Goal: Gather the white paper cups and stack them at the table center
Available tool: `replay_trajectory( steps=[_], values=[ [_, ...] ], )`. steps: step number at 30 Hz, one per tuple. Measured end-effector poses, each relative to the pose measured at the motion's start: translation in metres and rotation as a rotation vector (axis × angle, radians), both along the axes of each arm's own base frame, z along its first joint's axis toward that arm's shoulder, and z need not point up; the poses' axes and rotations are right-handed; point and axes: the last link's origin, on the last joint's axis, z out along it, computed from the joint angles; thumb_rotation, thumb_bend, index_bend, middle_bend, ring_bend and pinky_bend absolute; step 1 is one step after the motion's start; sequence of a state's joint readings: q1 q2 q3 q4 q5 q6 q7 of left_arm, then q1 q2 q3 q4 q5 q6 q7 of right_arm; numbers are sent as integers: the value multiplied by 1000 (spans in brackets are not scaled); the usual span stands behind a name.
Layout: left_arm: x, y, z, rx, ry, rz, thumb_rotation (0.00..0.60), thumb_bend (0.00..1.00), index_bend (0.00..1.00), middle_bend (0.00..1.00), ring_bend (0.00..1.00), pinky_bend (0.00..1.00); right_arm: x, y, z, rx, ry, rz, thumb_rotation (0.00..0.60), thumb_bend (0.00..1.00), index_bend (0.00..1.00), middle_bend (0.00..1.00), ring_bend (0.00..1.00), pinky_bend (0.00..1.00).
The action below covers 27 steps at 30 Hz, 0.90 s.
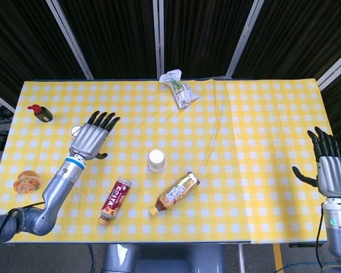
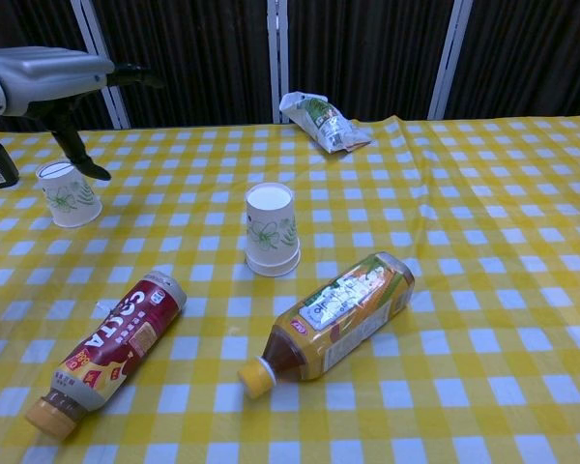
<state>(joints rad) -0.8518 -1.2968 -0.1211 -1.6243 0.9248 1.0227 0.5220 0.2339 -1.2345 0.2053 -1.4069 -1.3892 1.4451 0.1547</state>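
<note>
One white paper cup (image 1: 157, 160) (image 2: 271, 230) stands upside down near the table center. A second white cup (image 1: 75, 131) (image 2: 68, 193) stands upside down at the left, mostly hidden in the head view by my left hand (image 1: 92, 136) (image 2: 48, 77). That hand hovers over it with fingers spread flat and thumb hanging down beside the cup, holding nothing. My right hand (image 1: 327, 161) is open at the table's right edge, far from both cups, and is absent from the chest view.
A tea bottle (image 1: 175, 193) and a Costa coffee bottle (image 1: 115, 199) lie in front of the center cup. A snack bag (image 1: 179, 90) lies at the back. A small dark bottle (image 1: 41, 113) and an orange cup (image 1: 27, 183) sit far left.
</note>
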Motion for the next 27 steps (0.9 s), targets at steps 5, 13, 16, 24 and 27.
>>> replay_trajectory(
  steps=[5,13,16,24,27],
  values=[
    [-53,17,23,85,35,150,600,151,187,0,0,0,1,0,-1,1,4,3,600,118,48,0,0,0],
    [-108,42,41,137,74,295,600,175,247,0,0,0,2,0,-2,3,4,6,600,118,48,0,0,0],
    [-113,48,36,120,76,321,600,186,240,0,0,0,2,0,-2,0,4,5,600,118,48,0,0,0],
    [-108,63,19,75,65,356,600,253,240,0,0,0,1,0,-1,-3,5,-1,600,117,48,0,0,0],
    [-104,65,12,56,60,356,600,270,257,0,0,0,0,0,0,-5,7,-3,600,118,48,0,0,0]
  ],
)
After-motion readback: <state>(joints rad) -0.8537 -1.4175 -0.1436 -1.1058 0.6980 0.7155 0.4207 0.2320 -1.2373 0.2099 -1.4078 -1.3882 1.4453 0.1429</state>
